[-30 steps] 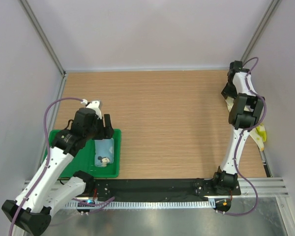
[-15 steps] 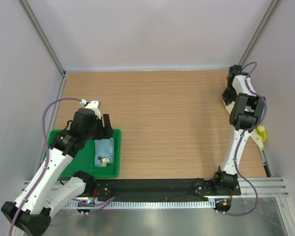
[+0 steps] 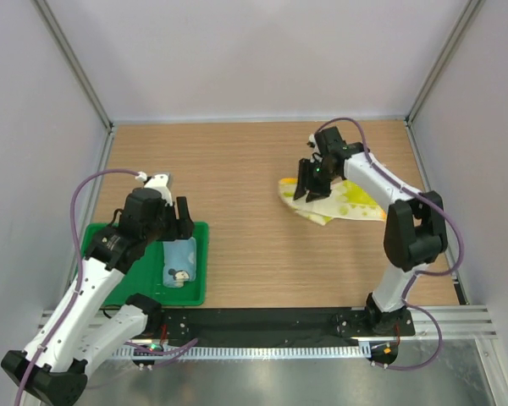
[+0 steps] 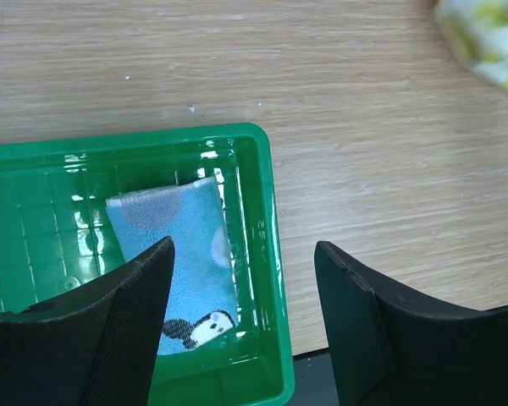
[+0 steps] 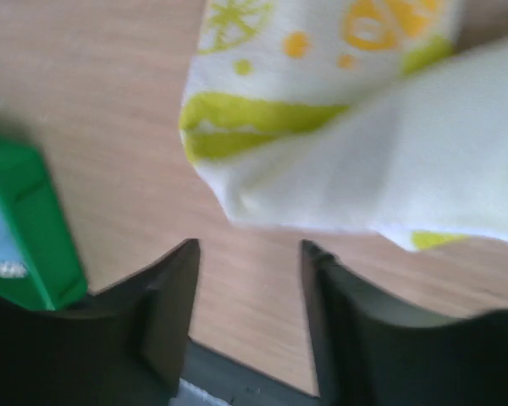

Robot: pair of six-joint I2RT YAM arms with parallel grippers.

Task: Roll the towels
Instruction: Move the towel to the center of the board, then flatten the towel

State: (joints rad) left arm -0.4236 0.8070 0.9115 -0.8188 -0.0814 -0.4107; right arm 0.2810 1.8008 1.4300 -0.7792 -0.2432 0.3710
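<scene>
The right arm has swung in from the far right edge, and the yellow-cream towel point(image 3: 351, 203) has come with it; it now lies crumpled on the surface with the right pincer point(image 3: 311, 180) at its left edge. Left wrist: the left pincer point(image 4: 244, 249) hangs apart above the folded blue towel point(image 4: 182, 254) in the green tray point(image 4: 273, 279). Right wrist, blurred: the fingers seem apart and empty. The cloth looks soft, light and floppy, so pinch it at a corner or hem.

The green moulded plastic tray point(image 4: 273, 254) is glossy, and its gridded floor catches white glints. The light blue towel point(image 4: 179, 245) lying in it is soft, nubby terry cloth. The yellow-cream printed cloth towel point(image 5: 364, 186) looks soft and matt. The wood-grain counter point(image 4: 389, 169) is smooth, matt and finely streaked.
</scene>
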